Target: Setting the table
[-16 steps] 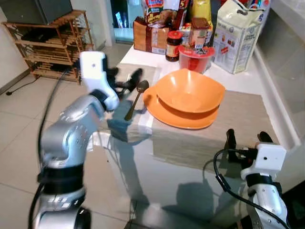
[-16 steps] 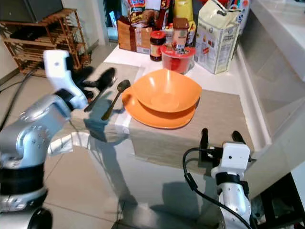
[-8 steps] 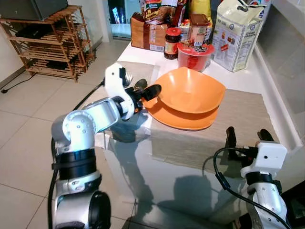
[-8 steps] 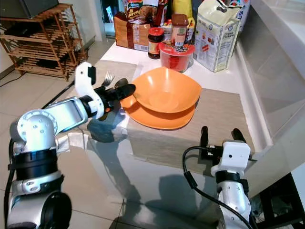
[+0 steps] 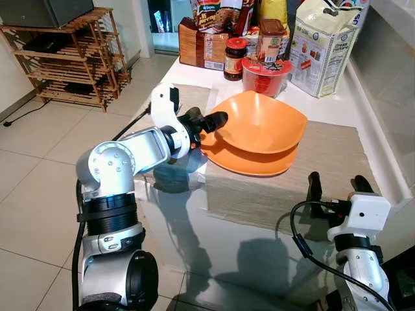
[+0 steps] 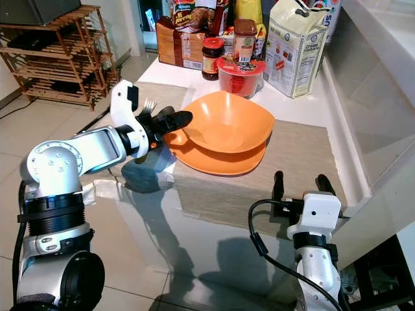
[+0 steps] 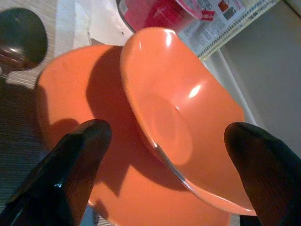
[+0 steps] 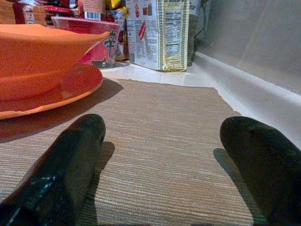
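Nearest the camera, the right gripper (image 5: 334,186) rests low at the near edge of a woven beige placemat (image 5: 324,162), its two black fingers spread apart and holding nothing. It looks parked there, waiting, apart from the dishes.

Further in, an orange bowl (image 5: 259,123) sits on an orange plate (image 5: 249,159), both on the placemat. The bowl tilts slightly on the plate. This looks like a place setting already laid, with cutlery to be arranged beside it.

The left gripper (image 5: 206,120) reaches in from the robot's left, fingers parted and empty, its tips right at the near-left rim of the bowl and plate. Whether a finger touches the rim cannot be told.

The left wrist view adds detail: the open fingers frame the bowl and plate, and a dark spoon bowl (image 7: 21,40) lies on the mat just beside the plate. The right eye view shows fork tines (image 6: 149,104) just behind the left wrist, probably lying on the mat beside the plate.

At the far end of the table stand a red lidded cup (image 5: 266,72), a jar (image 5: 235,58), a brown box (image 5: 198,45) and a large white bag (image 5: 329,45). A wooden rack (image 5: 71,65) stands on the tiled floor beyond
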Robot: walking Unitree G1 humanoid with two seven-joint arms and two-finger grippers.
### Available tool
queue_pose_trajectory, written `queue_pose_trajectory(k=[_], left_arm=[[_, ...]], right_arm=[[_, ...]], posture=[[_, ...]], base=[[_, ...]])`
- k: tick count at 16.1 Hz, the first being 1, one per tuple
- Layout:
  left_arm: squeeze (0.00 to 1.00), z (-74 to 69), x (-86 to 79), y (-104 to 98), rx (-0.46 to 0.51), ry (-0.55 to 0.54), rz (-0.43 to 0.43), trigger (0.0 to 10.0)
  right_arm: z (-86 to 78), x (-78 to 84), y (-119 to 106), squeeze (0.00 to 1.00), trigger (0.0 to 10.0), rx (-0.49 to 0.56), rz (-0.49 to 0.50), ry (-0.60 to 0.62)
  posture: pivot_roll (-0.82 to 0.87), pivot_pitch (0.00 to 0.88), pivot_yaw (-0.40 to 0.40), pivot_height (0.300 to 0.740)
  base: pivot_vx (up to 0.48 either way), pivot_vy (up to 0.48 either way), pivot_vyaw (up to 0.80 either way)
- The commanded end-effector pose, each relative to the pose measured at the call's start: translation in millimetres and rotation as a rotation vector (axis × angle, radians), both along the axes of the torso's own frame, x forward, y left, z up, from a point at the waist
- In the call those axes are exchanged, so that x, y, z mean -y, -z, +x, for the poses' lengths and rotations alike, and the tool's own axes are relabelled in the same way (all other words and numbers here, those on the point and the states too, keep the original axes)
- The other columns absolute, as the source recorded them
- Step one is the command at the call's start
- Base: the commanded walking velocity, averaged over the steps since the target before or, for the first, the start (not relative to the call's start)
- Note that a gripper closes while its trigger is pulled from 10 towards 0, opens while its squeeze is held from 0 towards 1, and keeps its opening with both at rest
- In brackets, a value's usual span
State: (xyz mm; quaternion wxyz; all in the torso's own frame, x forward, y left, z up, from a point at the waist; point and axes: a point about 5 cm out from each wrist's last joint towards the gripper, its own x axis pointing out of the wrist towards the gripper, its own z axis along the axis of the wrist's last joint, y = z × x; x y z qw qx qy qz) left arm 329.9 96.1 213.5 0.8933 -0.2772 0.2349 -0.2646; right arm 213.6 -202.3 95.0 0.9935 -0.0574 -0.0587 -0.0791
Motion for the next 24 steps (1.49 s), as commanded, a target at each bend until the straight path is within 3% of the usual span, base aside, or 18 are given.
queue_pose_trajectory(k=[1,8,15,16,17,24], left_arm=[[0.0,2.4,5.2,-8,0.017,0.012,0.023,10.0],[0.0,12.9,22.9,-2,-0.01,0.06,0.048,10.0],[0.0,17.6,26.4,6,-0.052,0.042,0.06,10.0],[0.0,17.4,26.9,10,-0.071,0.033,0.064,1.5],[0.0,17.2,27.6,11,-0.073,0.031,0.065,0.0],[0.0,18.3,27.7,14,-0.055,0.011,0.111,0.0]], right_arm=[[-3.1,0.7,10,0.0,10.0,-0.062,-0.001,0.011],[-8.7,-2.9,8,0.0,10.0,-0.056,0.004,0.028],[-11.8,-4.5,7,0.0,10.0,-0.064,0.005,0.036],[-12.7,-4.7,6,0.0,10.0,-0.065,0.004,0.036],[-13.1,-4.5,6,0.0,10.0,-0.067,0.003,0.035],[-12.9,-4.6,5,0.0,10.0,-0.073,-0.003,0.024]], posture=[[-0.09,0.0,0.039,0.74],[-0.11,0.008,0.066,0.74],[-0.11,0.019,0.069,0.74],[-0.12,0.017,0.067,0.74],[-0.12,0.015,0.066,0.74],[-0.11,0.004,0.06,0.74]], base=[[0.0,0.0,0.0],[0.0,0.0,0.0],[0.0,0.0,0.0],[0.0,0.0,0.0],[0.0,0.0,0.0],[0.0,0.0,0.0]])
